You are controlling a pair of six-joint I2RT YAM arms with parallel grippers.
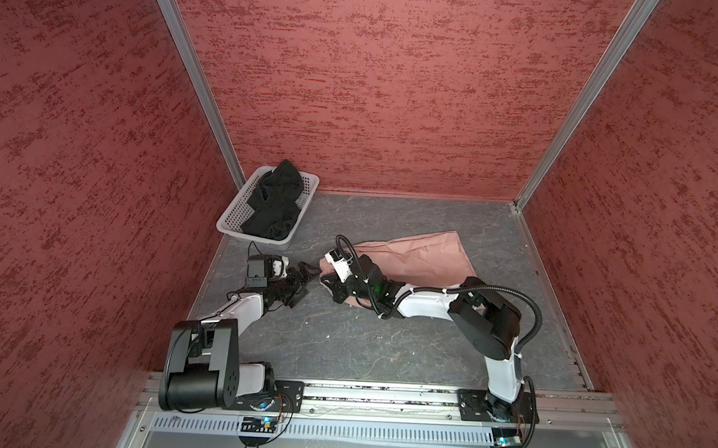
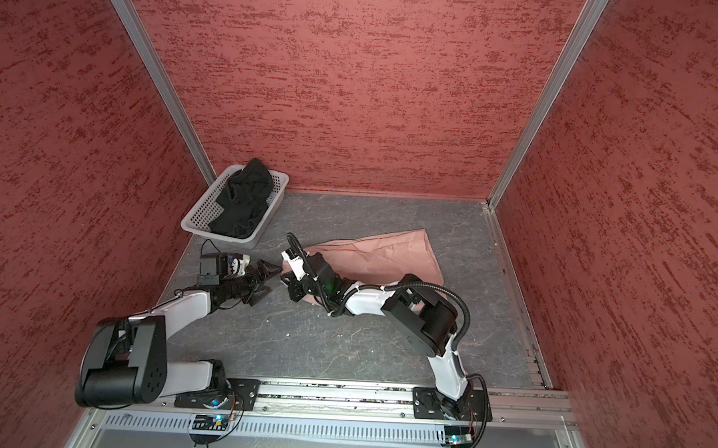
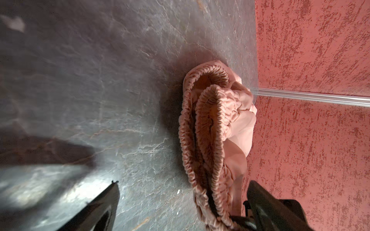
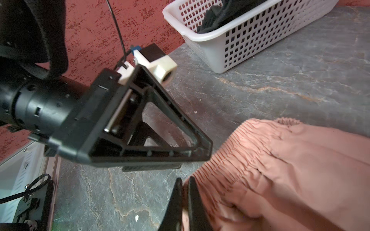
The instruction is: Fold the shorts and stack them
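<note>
On the table (image 1: 344, 336), rumpled pink shorts (image 1: 422, 257)

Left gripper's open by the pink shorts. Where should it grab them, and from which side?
Probably the gathered waistband, coming in from the left: it stands up as a thick ridge facing the open left gripper, beside where the right gripper pinches it.

The left arm (image 1: 241, 305) and right arm (image 1: 424, 305) reach inward and low, tips almost meeting. On the left gripper (image 1: 311, 283) the jaws stand wide apart. On the right gripper (image 1: 325, 279) they are pinched together on the pink shorts (image 1: 422, 257).
</note>
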